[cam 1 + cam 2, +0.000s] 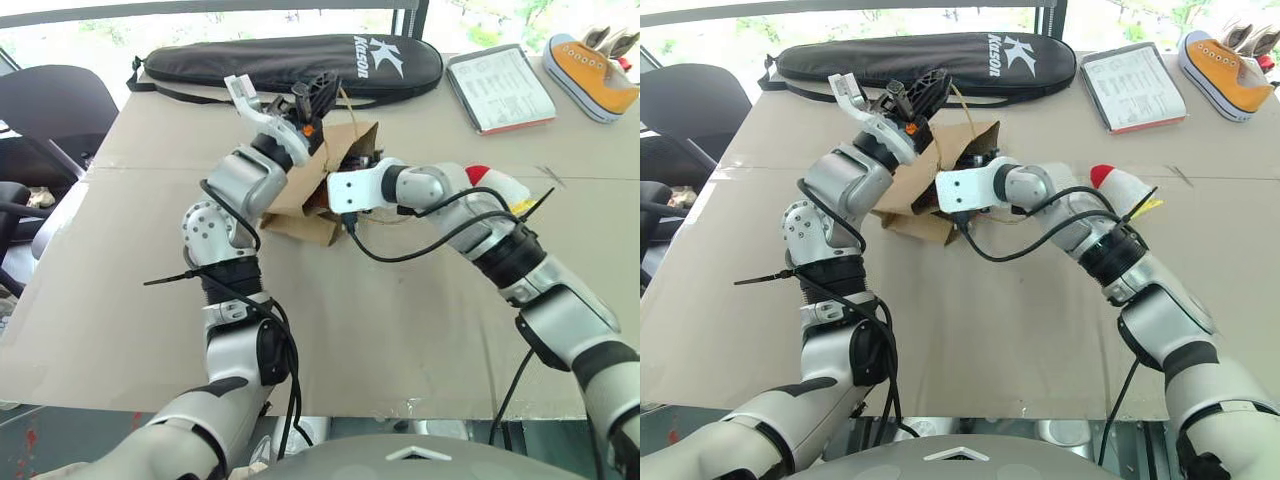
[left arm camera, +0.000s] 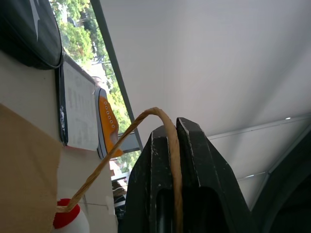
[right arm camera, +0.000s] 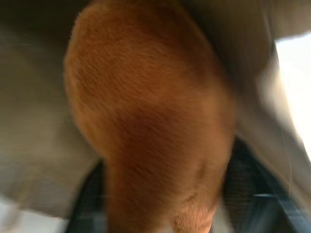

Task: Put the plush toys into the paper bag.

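Observation:
The brown paper bag (image 1: 300,212) lies crumpled at the middle of the table, its mouth lifted. My left gripper (image 1: 318,92) holds it up, shut on a twisted cord handle (image 2: 165,128) that runs between its fingers. My right gripper (image 1: 352,160) reaches into the bag's mouth. In the right wrist view the fuzzy brown plush toy (image 3: 150,111) sits close in front, between fingers (image 3: 257,194) that stand wide apart, with the bag's paper around it. The white plush toy (image 1: 492,186) with a red top lies on the table behind my right forearm.
A long black racket case (image 1: 290,60) lies along the far edge. A printed booklet (image 1: 500,88) and an orange sneaker (image 1: 590,75) are at the far right. A black chair (image 1: 50,110) stands off the table's left side. The near tabletop (image 1: 400,330) is bare.

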